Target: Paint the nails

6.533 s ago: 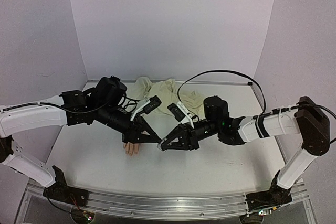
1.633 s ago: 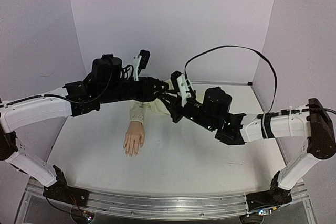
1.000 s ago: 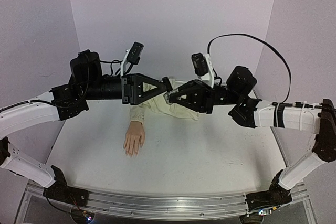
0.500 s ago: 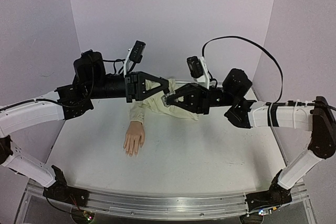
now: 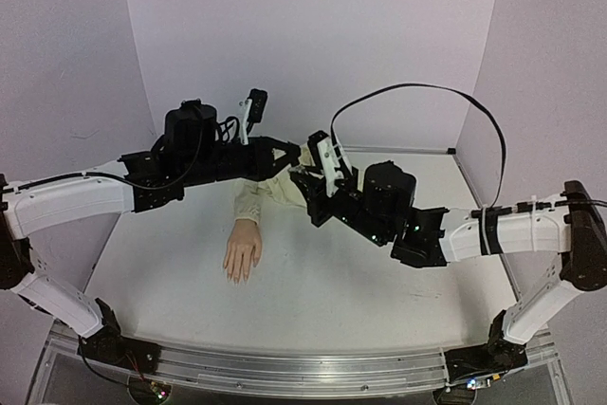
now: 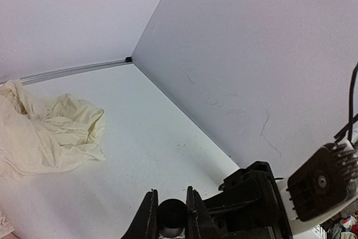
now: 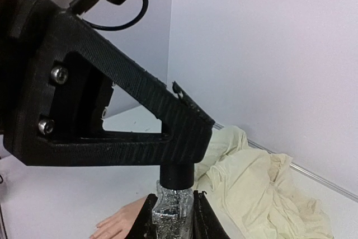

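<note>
On the white table at left, a pale peach mannequin hand lay palm-down, nails too small to read; painting likely all left. Up-right, left gripper pinched a black round cap; right gripper clamped the small glittery glass polish bottle under it. Cap looked seated, fill level unreadable.

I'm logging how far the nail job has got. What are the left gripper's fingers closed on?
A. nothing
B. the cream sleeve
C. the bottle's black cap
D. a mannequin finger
C: the left wrist view shows the left gripper clamping the round black cap, while the right gripper holds the glass bottle beneath it.
</note>
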You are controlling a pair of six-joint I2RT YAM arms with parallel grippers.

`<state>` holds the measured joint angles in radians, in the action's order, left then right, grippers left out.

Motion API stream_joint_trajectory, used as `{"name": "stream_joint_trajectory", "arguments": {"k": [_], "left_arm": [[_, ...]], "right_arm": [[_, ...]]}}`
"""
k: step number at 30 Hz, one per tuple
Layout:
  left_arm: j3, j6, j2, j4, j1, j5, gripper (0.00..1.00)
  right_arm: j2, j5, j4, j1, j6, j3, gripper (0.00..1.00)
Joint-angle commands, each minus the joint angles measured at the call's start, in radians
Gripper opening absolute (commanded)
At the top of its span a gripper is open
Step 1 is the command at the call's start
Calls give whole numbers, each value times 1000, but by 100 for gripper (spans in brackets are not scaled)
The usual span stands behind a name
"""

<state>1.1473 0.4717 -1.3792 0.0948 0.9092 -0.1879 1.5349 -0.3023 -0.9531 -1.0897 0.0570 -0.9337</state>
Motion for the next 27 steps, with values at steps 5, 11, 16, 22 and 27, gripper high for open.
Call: {"name": "stream_joint_trajectory", "arguments": {"k": [5,11,16,22,27], "left_arm": [[66,12,26,-46,19,-120,28],[39,-6,101,-37,-3,-304,64],[8,26,142,50,-4,-413,79],[13,95,100,173,-3,-529,67],[17,102,88,209,11,-569,50]], "right_arm": [[-83,343,-58,125,-41,5,0],[-150,984,-71,283,-306,10,0],[-135,1325,-128,287,-463,-54,0],[-104,1379,-221,274,-553,-59,0],[-65,1382,-265,261,-584,-73,0]]}}
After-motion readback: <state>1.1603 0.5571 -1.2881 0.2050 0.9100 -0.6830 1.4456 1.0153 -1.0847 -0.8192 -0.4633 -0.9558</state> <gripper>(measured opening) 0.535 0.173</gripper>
